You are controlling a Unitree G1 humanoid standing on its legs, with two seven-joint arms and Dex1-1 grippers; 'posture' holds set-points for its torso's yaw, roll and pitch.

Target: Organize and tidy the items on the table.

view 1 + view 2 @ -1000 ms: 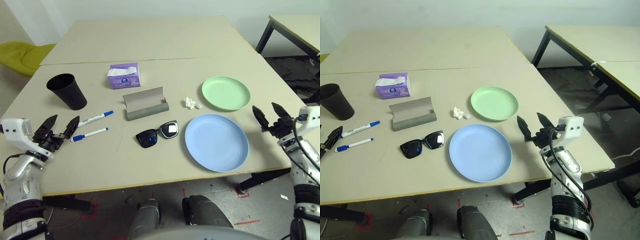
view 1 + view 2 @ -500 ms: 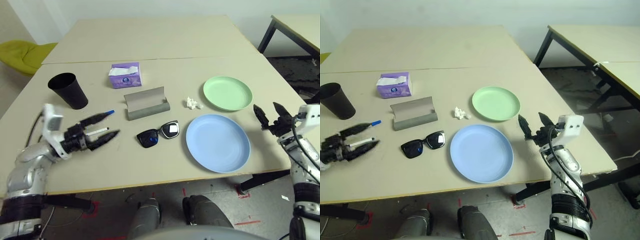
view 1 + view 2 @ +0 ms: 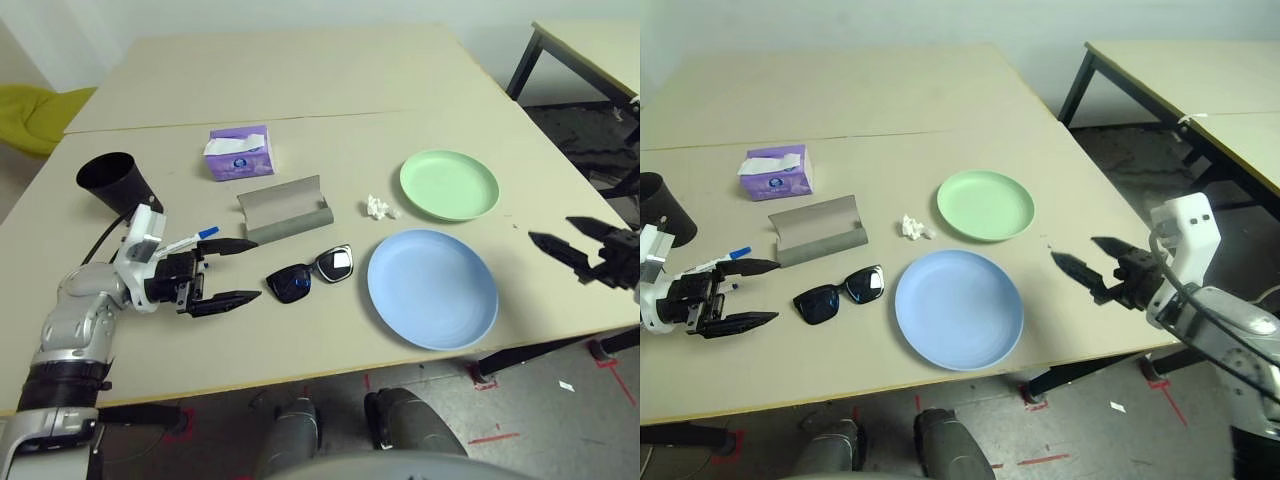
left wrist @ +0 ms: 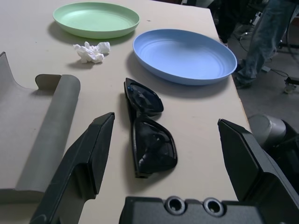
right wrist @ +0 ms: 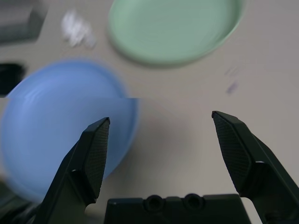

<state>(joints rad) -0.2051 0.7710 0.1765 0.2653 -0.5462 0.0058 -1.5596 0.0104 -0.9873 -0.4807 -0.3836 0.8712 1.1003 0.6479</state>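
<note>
- Left gripper (image 3: 258, 269), left of centre in the left eye view: jaws wide, nothing held, pointing at the black sunglasses (image 3: 310, 274).
- Right gripper (image 3: 549, 228), at the right edge: jaws wide and empty, to the right of both plates.
- The sunglasses lie just beyond the left jaws, near the centre of the frame.
- A pen (image 3: 185, 242) with a blue cap lies behind the left gripper; a second one (image 3: 728, 287) is mostly hidden by it.
- The grey glasses case (image 3: 287, 209) sits open above the sunglasses.
- Blue plate (image 3: 432, 290), right of centre; green plate (image 3: 450, 185) above it.
- Crumpled tissue (image 3: 378, 208), between the case and the green plate.
- Black cup (image 3: 113, 182), upper left, and purple tissue box (image 3: 239, 155), upper left of centre.
- All these items rest on the beige counter (image 3: 300, 345); another table (image 3: 600, 60) stands upper right.
</note>
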